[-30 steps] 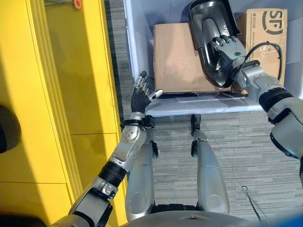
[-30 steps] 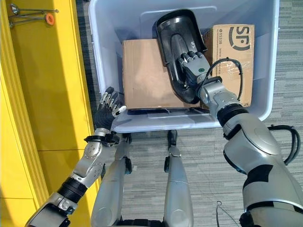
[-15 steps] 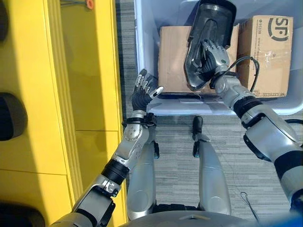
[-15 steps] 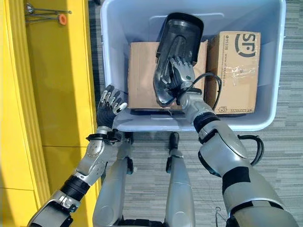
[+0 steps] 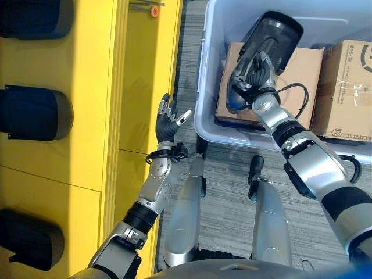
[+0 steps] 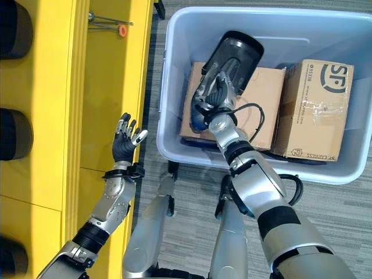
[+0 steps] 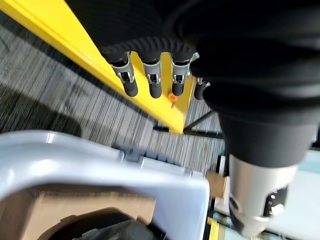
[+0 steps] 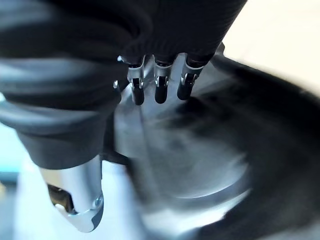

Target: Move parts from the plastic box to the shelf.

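A black hollow shell-shaped part (image 6: 235, 55) lies tilted over a cardboard box (image 6: 264, 99) inside the pale blue plastic box (image 6: 164, 93). My right hand (image 6: 213, 96) is at the part's near end, fingers open over the hollow; in the right wrist view the black part (image 8: 210, 150) sits just past the fingers. My left hand (image 5: 168, 121) is open, fingers spread, raised in the gap between the plastic box and the yellow shelf (image 5: 99, 116). It holds nothing.
Dark rounded parts (image 5: 35, 113) sit in the shelf's compartments. A second cardboard box (image 6: 317, 110) stands at the right of the plastic box. A thin tool with an orange tip (image 6: 121, 30) lies on the shelf's far end. Grey carpet (image 6: 186, 197) lies below.
The camera has swung, bringing more shelf into view. My right hand has moved the black part leftwards across the box and turned it. My left hand has left the box's rim and moved toward the shelf.
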You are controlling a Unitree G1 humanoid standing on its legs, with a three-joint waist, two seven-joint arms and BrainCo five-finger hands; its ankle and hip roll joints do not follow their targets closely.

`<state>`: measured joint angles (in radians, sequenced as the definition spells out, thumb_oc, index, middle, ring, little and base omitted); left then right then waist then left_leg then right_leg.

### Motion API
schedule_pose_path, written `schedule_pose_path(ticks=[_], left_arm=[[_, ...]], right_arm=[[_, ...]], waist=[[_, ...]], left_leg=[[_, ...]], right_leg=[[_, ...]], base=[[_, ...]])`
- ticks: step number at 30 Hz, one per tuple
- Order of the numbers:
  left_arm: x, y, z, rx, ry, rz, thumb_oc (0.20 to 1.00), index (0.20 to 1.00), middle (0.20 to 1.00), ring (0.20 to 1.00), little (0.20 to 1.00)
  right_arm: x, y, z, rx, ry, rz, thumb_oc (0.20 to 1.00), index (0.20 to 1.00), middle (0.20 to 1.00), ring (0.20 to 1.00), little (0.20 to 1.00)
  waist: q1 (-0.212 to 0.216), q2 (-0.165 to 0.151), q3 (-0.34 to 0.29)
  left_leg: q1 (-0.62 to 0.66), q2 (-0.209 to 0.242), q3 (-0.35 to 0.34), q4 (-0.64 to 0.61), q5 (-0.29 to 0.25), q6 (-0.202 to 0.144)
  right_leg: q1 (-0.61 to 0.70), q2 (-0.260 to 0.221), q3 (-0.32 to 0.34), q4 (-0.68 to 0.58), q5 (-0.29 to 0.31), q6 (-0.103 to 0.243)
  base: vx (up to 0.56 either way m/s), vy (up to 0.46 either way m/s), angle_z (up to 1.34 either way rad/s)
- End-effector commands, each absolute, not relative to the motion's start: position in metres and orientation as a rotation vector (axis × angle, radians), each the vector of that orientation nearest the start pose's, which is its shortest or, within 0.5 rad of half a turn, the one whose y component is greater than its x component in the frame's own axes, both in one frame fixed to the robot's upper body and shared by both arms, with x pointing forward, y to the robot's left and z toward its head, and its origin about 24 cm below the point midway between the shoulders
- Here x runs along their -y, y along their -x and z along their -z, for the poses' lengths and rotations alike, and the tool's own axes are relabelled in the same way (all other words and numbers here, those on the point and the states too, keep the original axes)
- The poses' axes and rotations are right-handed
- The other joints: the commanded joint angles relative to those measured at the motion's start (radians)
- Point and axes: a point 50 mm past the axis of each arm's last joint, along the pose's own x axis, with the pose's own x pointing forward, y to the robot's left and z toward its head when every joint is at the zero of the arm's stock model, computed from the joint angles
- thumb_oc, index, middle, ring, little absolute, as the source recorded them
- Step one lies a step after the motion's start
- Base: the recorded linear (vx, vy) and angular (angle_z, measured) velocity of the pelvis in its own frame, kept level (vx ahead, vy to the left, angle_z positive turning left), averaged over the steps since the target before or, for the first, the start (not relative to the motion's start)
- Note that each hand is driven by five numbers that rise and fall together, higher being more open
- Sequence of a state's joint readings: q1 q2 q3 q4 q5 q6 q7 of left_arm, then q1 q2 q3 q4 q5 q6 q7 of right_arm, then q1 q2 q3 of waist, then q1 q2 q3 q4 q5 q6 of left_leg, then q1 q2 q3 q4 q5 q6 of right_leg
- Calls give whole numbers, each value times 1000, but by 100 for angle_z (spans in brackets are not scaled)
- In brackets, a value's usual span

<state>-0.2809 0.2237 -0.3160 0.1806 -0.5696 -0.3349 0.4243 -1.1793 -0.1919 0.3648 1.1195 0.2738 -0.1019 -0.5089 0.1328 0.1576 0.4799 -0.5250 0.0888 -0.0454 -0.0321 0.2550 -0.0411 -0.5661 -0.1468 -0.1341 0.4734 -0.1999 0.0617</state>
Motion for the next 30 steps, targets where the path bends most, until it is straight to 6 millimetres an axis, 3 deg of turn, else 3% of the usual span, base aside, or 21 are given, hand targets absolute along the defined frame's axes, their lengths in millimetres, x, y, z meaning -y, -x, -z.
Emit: schedule_pose_path(ticks=[1,4,7,16,17,20,25,30], left_arm=[[-139,-302,-125,396,358,-97,1000,1000,1000,1000,1000],[-147,-300,-121,389,339,-119,1000,1000,1000,1000,1000],[-156,-294,-113,359,316,-142,1000,1000,1000,1000,1000],[-164,-288,-107,331,295,-163,1000,1000,1000,1000,1000],[-168,-286,-104,324,276,-178,1000,1000,1000,1000,1000],[-176,-284,-103,326,249,-198,1000,1000,1000,1000,1000],[-184,-282,-102,339,214,-209,1000,1000,1000,1000,1000],[-187,-280,-102,351,191,-196,1000,1000,1000,1000,1000]], right_arm=[[85,-415,-214,309,10,162,1000,1000,1000,1000,1000],[59,-405,-229,390,-77,60,1000,1000,1000,1000,1000],[26,-375,-251,532,-258,-106,1000,1000,1000,1000,1000],[26,-336,-282,752,-361,-202,1000,1000,1000,1000,1000],[27,-325,-288,831,-305,-215,1000,1000,1000,1000,1000],[35,-318,-300,948,-128,-179,1000,1000,1000,1000,1000],[51,-320,-308,1058,196,-116,1000,1000,1000,1000,1000],[71,-328,-312,1110,482,-56,1000,1000,1000,1000,1000]], waist=[[44,-64,10],[46,-69,7],[32,-95,-1],[-2,-124,-27],[-15,-135,-37],[-37,-153,-51],[-77,-182,-72],[-94,-190,-79]], left_leg=[[145,18,-27,-5,-151,-61],[152,15,-30,-3,-150,-60],[165,17,-24,-4,-149,-60],[202,22,-3,-14,-153,-61],[214,27,8,-16,-155,-63],[235,36,28,-20,-158,-65],[270,54,63,-33,-160,-70],[281,66,75,-41,-158,-75]], right_leg=[[141,-92,-18,-278,246,98],[153,-95,-24,-276,244,97],[173,-96,-24,-293,250,95],[199,-93,-8,-324,262,96],[207,-89,0,-336,265,96],[213,-80,15,-346,270,96],[218,-58,40,-364,280,102],[213,-47,50,-364,282,103]], base=[[-19,1,37],[-8,6,26],[-4,17,16],[9,9,0],[16,-10,-27],[18,-21,-30],[12,-46,-19],[1,-46,-11]])
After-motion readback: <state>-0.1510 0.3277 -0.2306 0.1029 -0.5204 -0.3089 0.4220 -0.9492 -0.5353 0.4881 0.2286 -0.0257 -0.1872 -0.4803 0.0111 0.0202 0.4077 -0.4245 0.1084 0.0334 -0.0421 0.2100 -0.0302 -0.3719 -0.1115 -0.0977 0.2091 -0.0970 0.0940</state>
